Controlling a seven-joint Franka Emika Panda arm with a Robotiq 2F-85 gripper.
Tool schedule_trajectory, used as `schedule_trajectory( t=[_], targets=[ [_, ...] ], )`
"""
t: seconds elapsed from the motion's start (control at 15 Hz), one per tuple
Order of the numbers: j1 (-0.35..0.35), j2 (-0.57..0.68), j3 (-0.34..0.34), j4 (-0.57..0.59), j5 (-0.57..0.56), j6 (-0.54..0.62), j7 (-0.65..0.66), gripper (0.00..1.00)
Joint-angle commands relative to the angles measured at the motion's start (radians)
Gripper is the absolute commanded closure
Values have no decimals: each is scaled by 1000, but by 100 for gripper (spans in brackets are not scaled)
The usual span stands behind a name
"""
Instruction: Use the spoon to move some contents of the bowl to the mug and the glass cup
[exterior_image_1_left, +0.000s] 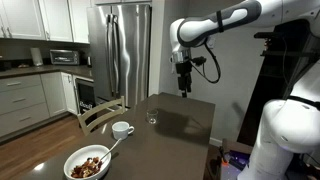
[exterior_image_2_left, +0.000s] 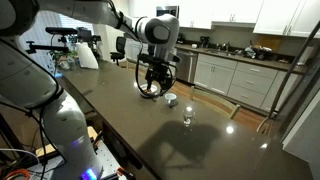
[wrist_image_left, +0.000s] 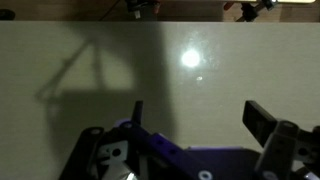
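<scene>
A white robot arm (exterior_image_1_left: 225, 20) stretches out level, its wrist bent straight down. Its end effector (exterior_image_1_left: 183, 88) hangs in the air, jaws wide apart and empty.

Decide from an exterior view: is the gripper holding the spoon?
No, the spoon rests in the bowl, while the gripper hangs open and empty well away from it.

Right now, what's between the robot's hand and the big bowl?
The glass cup and then the mug stand between the raised, open hand and the bowl. This shows in an exterior view.
</scene>
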Motion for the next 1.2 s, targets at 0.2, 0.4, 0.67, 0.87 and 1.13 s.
schedule_trajectory(
  t=[0.2,0.4,0.67,0.87,1.13],
  targets=[
    [-7,1,6,1,2,-1,-2,0],
    [-7,1,6,1,2,-1,-2,0],
    [16,-2,19,-84,100,166,30,0],
    [42,-8,31,-182,230,327,15,0],
    [90,-6,29,-288,431,507,-28,0]
  ],
)
